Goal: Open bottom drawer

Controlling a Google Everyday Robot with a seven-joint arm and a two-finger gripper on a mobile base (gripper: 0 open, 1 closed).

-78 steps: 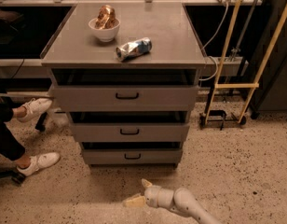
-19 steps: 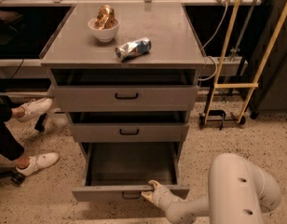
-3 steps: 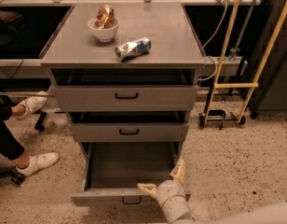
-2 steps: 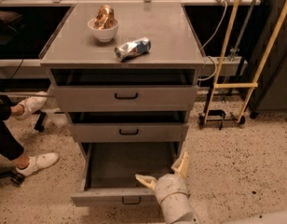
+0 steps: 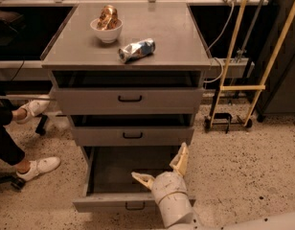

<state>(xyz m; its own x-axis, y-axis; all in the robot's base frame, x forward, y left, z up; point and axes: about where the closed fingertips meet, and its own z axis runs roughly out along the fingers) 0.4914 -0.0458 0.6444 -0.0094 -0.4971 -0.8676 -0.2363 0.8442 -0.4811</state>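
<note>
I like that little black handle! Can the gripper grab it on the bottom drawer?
Probably yes. The gripper hovers open over the pulled-out bottom drawer, and its handle sits just below, with nothing in between.

Warm, rather dim light falls from above. The cabinet's top surface (image 5: 85, 47) is evenly lit, with small glints on the shiny can (image 5: 136, 50) near its centre. Shadow fills the bottom drawer (image 5: 119, 169). Over its front right, the pale gripper (image 5: 161, 169), fingers spread, catches the light.
</note>
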